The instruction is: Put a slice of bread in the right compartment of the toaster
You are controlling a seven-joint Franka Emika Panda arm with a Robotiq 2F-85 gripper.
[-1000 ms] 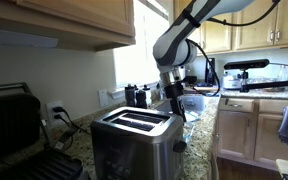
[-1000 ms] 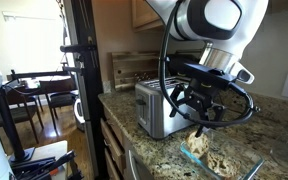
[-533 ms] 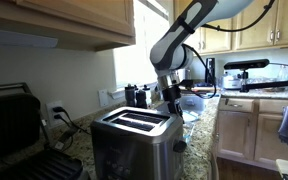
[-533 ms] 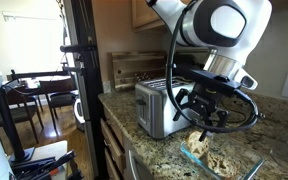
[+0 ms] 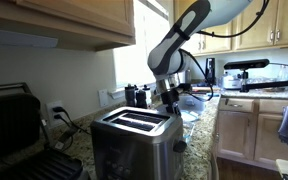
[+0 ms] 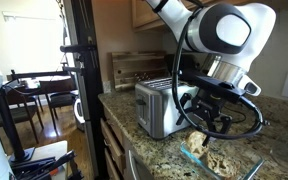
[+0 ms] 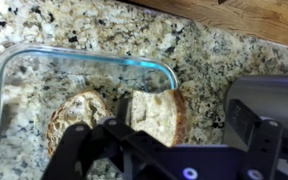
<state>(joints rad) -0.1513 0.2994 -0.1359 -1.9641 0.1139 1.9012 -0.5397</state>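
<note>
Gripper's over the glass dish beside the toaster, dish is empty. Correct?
Not empty. The wrist view shows two slices of bread lying in the glass dish. The rest holds: in an exterior view the gripper is over the dish, beside the toaster.

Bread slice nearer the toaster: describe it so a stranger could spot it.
Beside the steel toaster on the counter sits a glass dish. Two bread slices lie in it; the slice on the toaster side is yours, blockier than its rounder neighbour.
</note>
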